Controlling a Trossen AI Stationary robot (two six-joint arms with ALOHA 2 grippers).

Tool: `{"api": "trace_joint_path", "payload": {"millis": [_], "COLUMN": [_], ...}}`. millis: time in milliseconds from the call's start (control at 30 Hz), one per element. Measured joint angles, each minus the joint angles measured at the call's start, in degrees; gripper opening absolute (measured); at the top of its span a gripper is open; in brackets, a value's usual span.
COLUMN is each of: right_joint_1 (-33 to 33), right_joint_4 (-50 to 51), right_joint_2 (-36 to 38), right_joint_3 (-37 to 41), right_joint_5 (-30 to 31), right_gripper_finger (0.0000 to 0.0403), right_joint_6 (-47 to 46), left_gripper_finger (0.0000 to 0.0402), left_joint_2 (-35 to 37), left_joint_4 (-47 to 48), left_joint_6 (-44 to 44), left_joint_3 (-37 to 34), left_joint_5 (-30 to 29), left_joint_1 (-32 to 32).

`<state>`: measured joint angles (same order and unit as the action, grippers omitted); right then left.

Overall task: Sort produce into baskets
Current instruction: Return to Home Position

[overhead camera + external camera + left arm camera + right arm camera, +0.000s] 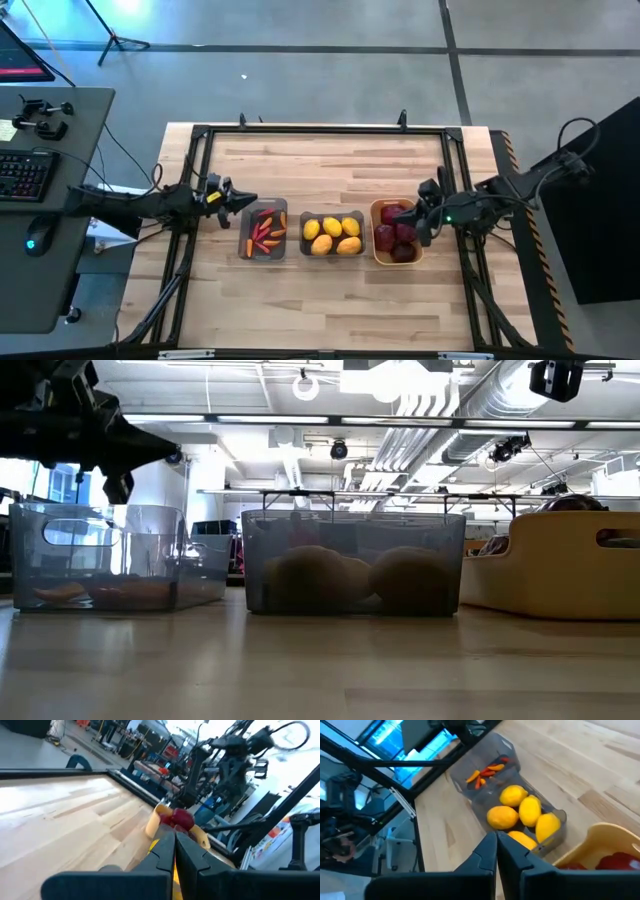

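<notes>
All visible produce sits sorted: lemons (332, 227) in the middle basket (332, 213), peppers (265, 232) in the grey basket (264, 257) left of it, apples (398, 240) in the orange-yellow basket (396, 262) right of it. Nothing seems left for you to sort; left gripper (252, 201) and right gripper (393, 214) flank it, fingers together, empty.

Even overhead light is bathing the worktop (330, 165).
Ceiling lamps (308, 384) are glaring in the low view; shadows are falling soft.
</notes>
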<state>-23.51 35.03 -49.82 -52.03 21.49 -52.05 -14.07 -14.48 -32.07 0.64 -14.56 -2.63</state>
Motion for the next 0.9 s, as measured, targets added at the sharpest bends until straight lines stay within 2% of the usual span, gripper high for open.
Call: {"api": "trace_joint_path", "payload": {"millis": [133, 233, 400, 533, 700, 900], "right_joint_1": [-2.94, -5.01, -5.73, 0.23, 9.41, 11.13], "right_joint_4": [-3.55, -8.19, -28.67, -43.40, -42.26, -39.52], "right_joint_2": [0.12, 1.04, 4.46, 9.21, 17.03, 27.06], "right_joint_3": [0.86, 4.53, 16.32, 24.16, 29.34, 35.14], "right_joint_5": [3.60, 6.11, 6.12, 2.09, -7.47, -11.02], "right_gripper_finger": [0.0001, 0.0000, 0.0000, 0.0000, 0.0000, 0.0000], "right_joint_6": [1.72, 1.94, 4.07, 12.90, 20.48, 27.44], "left_gripper_finger": [0.0000, 0.0000, 0.0000, 0.0000, 0.0000, 0.0000], "left_joint_2": [1.84, 2.78, 2.93, 2.95, 2.96, 2.96], "left_joint_4": [2.21, 2.07, 2.97, 2.95, 2.92, 2.98], "left_joint_6": [0.59, 0.29, -2.49, 0.00, 0.24, 0.22], "left_joint_3": [0.00, 0.01, 0.02, 0.02, 0.02, 0.04], "left_joint_5": [0.34, 0.74, 0.96, 1.00, 1.39, 1.39], "left_joint_1": [0.00, 0.00, 0.00, -0.01, -0.02, -0.02]}}
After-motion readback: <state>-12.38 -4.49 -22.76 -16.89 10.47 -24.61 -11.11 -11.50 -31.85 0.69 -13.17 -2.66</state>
